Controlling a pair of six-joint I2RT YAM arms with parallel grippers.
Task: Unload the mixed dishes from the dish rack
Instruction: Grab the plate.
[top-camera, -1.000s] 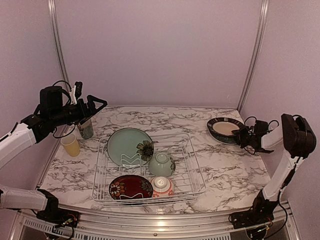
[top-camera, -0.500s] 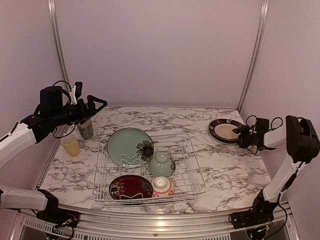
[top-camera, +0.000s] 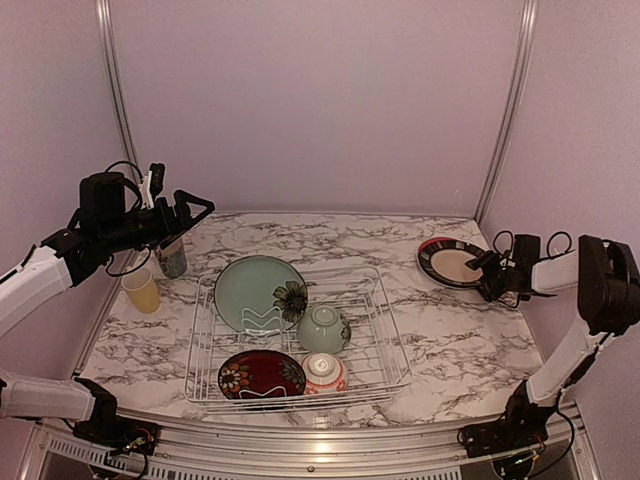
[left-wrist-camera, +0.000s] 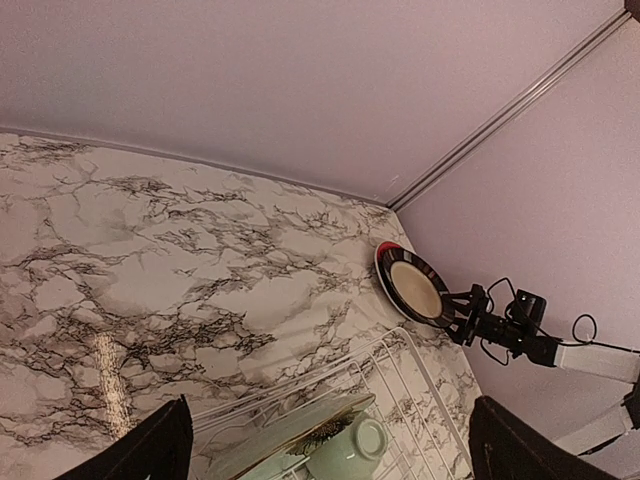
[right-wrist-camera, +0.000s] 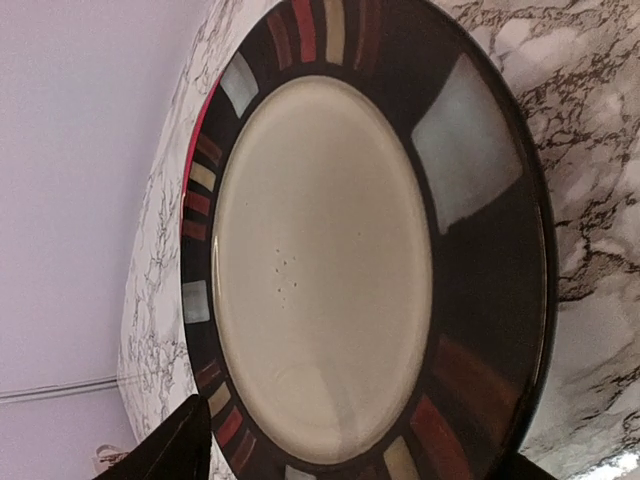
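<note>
– Marble-patterned table (top-camera: 440, 350) first, then. What is the biggest thing on it?
– The dish rack (top-camera: 372, 318), a low white wire basket. I place everything else from it.
– What is inside the rack?
– The teal-floral plate (top-camera: 255, 290) leans in the dividers at the rack's back left. The dark red floral plate (top-camera: 260, 373) leans at its front left. The pale green bowl (top-camera: 322, 328) sits near the middle, tipped, touching the teal plate's flowered edge. The red-striped bowl (top-camera: 324, 370) is just in front of the green one, beside the dark red plate.
– And outside it?
– Off the rack's back right corner, the black-rimmed cream plate (top-camera: 452, 260) lies flat on the red plate (top-camera: 432, 243), of which only a sliver of rim shows. Off the rack's left side stands the yellow cup (top-camera: 141, 290). The patterned tall cup (top-camera: 172, 258) is behind it, partly hidden.
– The grippers?
– The left gripper (top-camera: 195, 218) hangs in the air above the tall cup, left of the rack, jaws spread wide and holding nothing. The right gripper (top-camera: 484, 270) is at the cream plate's outer edge, on the side away from the rack. Its jaws are spread too, with the rim between the fingers (right-wrist-camera: 170, 445) but not pinched.
</note>
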